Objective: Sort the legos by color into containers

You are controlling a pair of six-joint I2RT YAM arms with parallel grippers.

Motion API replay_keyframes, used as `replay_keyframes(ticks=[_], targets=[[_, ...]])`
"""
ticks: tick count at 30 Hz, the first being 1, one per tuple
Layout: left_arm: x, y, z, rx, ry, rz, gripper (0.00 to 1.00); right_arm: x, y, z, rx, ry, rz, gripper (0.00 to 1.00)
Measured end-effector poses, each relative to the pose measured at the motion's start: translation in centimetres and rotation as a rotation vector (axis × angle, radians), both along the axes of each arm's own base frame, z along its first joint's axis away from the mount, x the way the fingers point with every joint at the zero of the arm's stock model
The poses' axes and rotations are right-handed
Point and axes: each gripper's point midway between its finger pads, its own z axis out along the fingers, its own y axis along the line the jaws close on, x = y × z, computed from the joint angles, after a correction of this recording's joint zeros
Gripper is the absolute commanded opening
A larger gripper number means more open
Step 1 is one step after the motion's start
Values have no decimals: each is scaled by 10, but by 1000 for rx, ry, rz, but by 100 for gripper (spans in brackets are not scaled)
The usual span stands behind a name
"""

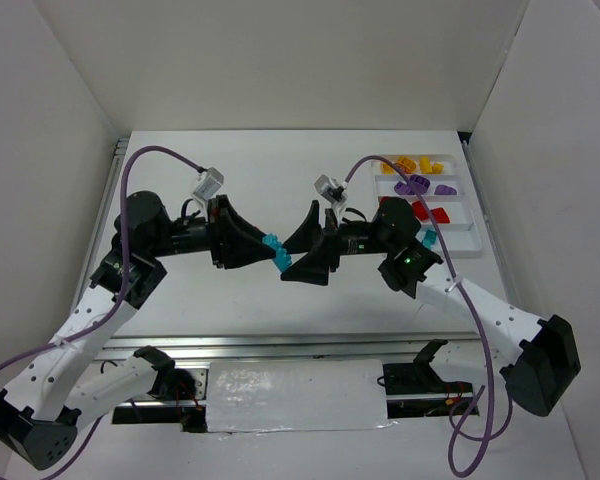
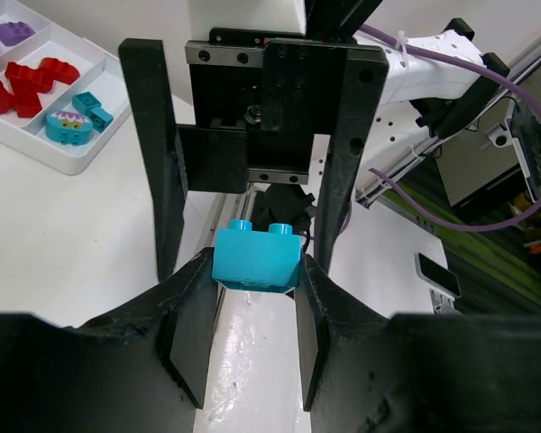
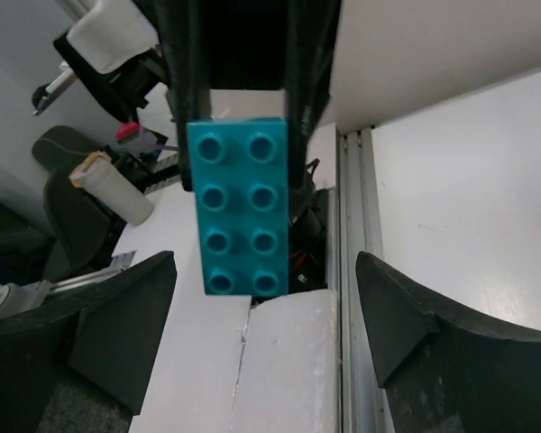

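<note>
A teal lego (image 1: pixel 276 247) hangs in mid-air above the table's middle, with my left gripper (image 1: pixel 268 250) shut on it. In the left wrist view the lego (image 2: pixel 257 257) is pinched at one end between the two pads. My right gripper (image 1: pixel 299 250) faces it, open, one finger on each side of the lego and apart from it. The right wrist view shows the lego's studded face (image 3: pixel 241 207) ahead of the wide right gripper (image 3: pixel 266 260). The white tray (image 1: pixel 472 238) of containers sits at the far right and holds yellow (image 1: pixel 415 163), purple (image 1: pixel 420 185), red (image 1: pixel 435 213) and teal (image 1: pixel 429 238) legos in separate compartments.
White walls enclose the table on three sides. A metal rail and a white padded strip (image 1: pixel 298 395) run along the near edge between the arm bases. In the left wrist view the tray (image 2: pixel 72 164) sits at the upper left.
</note>
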Motion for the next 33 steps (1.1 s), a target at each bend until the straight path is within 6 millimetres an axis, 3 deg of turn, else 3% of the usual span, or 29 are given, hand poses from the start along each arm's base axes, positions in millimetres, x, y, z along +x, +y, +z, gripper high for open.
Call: replay_keyframes(ticks=[2,5,6,8,9,10,11,15,18,20,21,23,24,26,27,31,33], targets=[[-1,0,0,-3,8,-5,0,-7,5,5,20,-12,24,82],[-1,0,-1,-3,14,-5,0,-12,9,12,45,-23,41,48],[-1,-1,-1,-3,15,-6,0,-13,10,14,53,-28,45,3],[-2,-1,0,-8,13,-13,16,-11,12,13,54,-19,40,0],[-2,0,0,-7,9,-7,31,-9,13,13,54,-17,36,0],[-1,0,-1,-4,14,-1,57,-7,14,13,54,-17,26,0],[1,1,-2,-1,14,10,99,-5,14,12,50,-13,16,0],[29,9,-15,73,74,191,100,20,16,-1,-6,18,-113,0],[62,31,-23,161,114,433,100,71,0,-26,-99,122,-323,0],[80,55,-29,227,126,616,99,125,-36,-57,-174,250,-539,0],[86,68,-32,255,129,695,100,155,-65,-76,-212,329,-678,0],[93,92,-43,319,130,828,100,200,-130,-113,-279,480,-952,0],[94,102,-49,342,131,872,100,217,-172,-135,-317,561,-1118,0],[92,117,-66,389,140,936,100,229,-246,-166,-380,680,-1413,0],[90,123,-76,416,143,956,99,227,-275,-178,-411,723,-1526,0],[86,138,-116,532,193,998,100,218,-360,-208,-516,836,-1844,0],[87,141,-126,581,203,1004,100,215,-389,-223,-572,889,-1942,0]])
